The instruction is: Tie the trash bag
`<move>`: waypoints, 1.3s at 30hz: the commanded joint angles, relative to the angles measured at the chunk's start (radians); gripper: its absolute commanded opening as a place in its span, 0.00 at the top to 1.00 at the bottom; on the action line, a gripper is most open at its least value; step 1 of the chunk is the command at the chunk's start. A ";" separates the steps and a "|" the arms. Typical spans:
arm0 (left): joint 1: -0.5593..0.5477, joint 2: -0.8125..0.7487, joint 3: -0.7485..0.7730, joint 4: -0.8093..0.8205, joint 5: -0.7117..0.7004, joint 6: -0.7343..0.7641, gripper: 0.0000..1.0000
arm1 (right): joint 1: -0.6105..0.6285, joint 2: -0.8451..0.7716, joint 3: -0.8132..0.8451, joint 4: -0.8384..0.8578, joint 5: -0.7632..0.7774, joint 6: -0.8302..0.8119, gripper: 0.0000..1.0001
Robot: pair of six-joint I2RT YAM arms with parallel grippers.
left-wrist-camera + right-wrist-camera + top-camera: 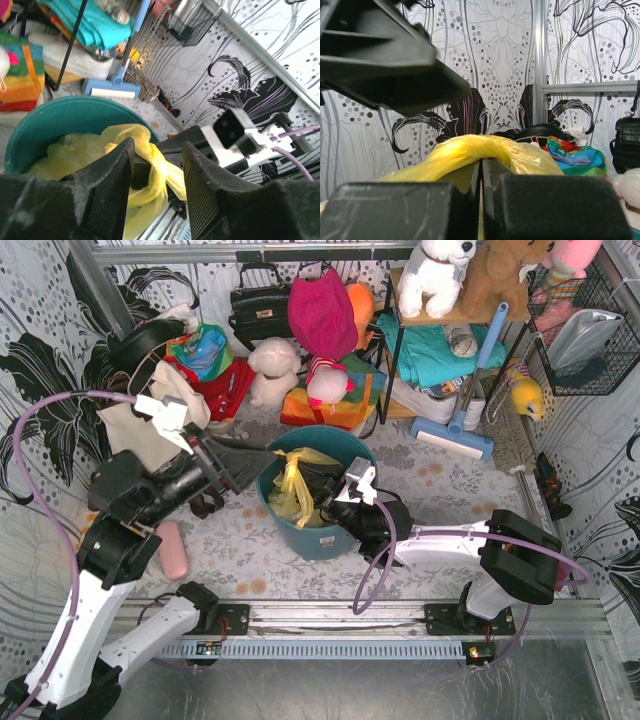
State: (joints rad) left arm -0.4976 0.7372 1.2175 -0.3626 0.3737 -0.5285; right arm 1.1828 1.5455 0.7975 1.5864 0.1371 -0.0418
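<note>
Right gripper (481, 167) is clamped flat on a twisted neck of the trash bag (470, 150), which sits in the teal bin (330, 540) mid-table. Left gripper (157, 150) stands apart, its fingers straddling the same yellow twist (contact unclear). Pale floral cloth (440, 480) covers the table; black-and-white flowered panels (30, 390) wall it in, with plush toys (275, 370) behind.

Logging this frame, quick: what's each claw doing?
Left claw: open around the trash bag's twisted neck.
Right claw: shut on the trash bag.
</note>
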 commanded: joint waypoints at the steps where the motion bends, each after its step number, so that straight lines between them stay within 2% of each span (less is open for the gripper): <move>1: -0.004 0.068 0.032 -0.028 -0.025 -0.027 0.51 | -0.006 -0.025 0.012 0.109 -0.013 0.008 1.00; 12: -0.003 0.078 0.030 -0.101 -0.092 -0.044 0.58 | -0.006 -0.017 0.019 0.113 -0.017 0.012 1.00; 22: -0.003 0.080 0.049 -0.122 -0.140 -0.079 0.55 | -0.005 -0.010 0.025 0.113 -0.019 0.016 1.00; 27: -0.004 0.100 0.049 -0.146 -0.144 -0.094 0.58 | -0.006 -0.009 0.025 0.113 -0.022 0.018 1.00; 35: -0.004 0.099 0.030 -0.134 -0.124 -0.108 0.67 | -0.006 -0.013 0.030 0.113 -0.029 0.017 1.00; 39: -0.004 0.106 0.023 -0.116 -0.109 -0.115 0.79 | -0.006 -0.015 0.027 0.113 -0.027 0.019 1.00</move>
State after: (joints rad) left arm -0.4976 0.8433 1.2396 -0.5297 0.2478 -0.6353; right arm 1.1831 1.5455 0.7975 1.5856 0.1261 -0.0414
